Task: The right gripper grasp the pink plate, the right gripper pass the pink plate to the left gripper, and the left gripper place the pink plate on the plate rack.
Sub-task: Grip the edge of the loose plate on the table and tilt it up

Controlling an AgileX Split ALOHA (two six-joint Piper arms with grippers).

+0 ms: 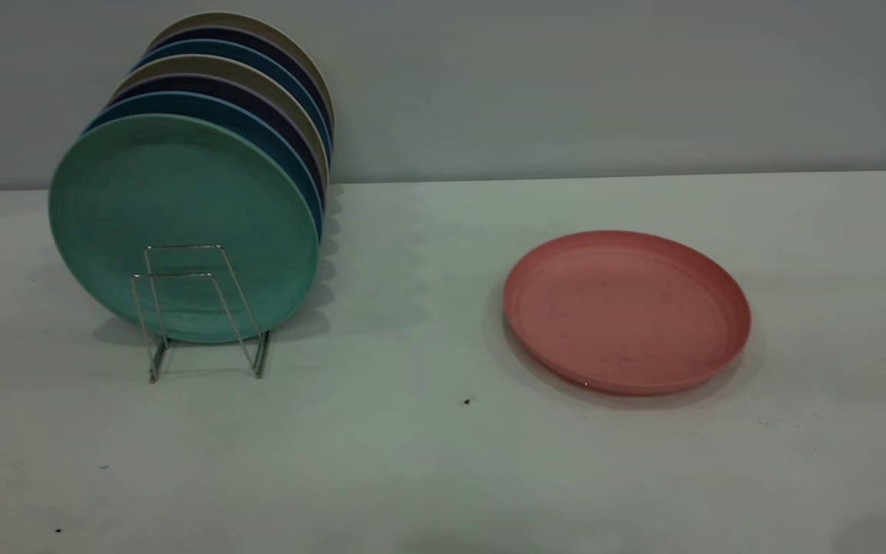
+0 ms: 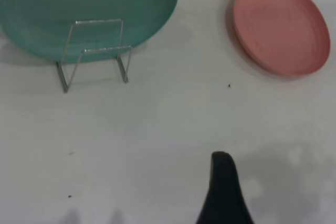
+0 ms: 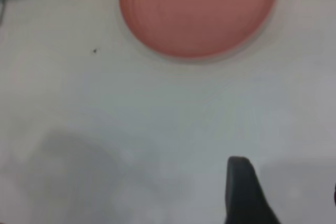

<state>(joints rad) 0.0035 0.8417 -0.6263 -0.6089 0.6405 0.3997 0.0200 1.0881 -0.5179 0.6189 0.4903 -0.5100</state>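
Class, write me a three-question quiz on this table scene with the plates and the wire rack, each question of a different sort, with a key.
1. True or false: the round salmon-pink matte plate lies flat on the white table.
2. Multiple choice: which plate stands foremost in the thin silvery wire rack? A) the round teal-green plate B) a dark blue plate C) a beige plate
3. Fill in: in the exterior view the pink plate lies to the ____ of the rack.

Key: 1 true; 2 A; 3 right.
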